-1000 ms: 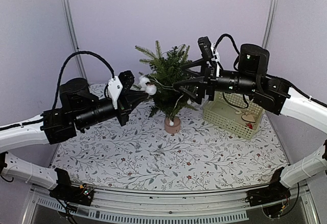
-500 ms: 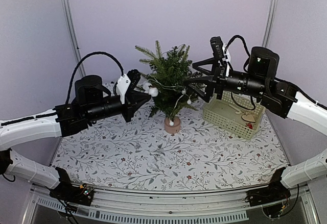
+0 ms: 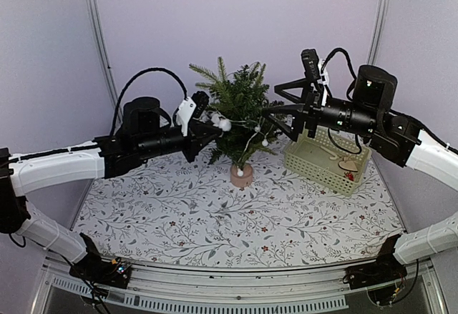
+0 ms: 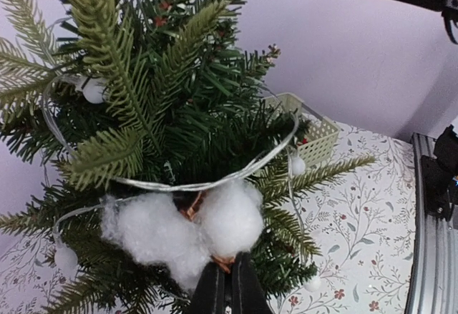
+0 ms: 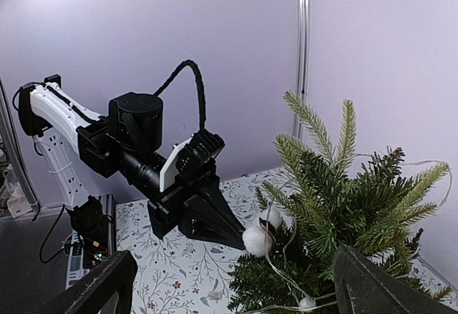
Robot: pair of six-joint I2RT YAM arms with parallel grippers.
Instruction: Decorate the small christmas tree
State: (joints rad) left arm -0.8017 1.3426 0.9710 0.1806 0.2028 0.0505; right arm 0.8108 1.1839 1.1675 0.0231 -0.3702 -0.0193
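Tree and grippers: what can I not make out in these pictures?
- Base of the tree: hidden by branches in the left wrist view, below the bottom edge in the right wrist view.
- Contents of the basket: too small to name in the top view.
- Fingertips of the left gripper: partly covered by the cotton balls, left wrist view.
- Both fingers of the right gripper: cut off by the bottom edge of its own view.

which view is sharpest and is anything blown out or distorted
top external: even light, sharpest, but the frame posts splay outward, lens distortion; left wrist: the cotton puffs are nearly blown out; right wrist: its own fingers are dark and soft, bright glare in the top left corner.
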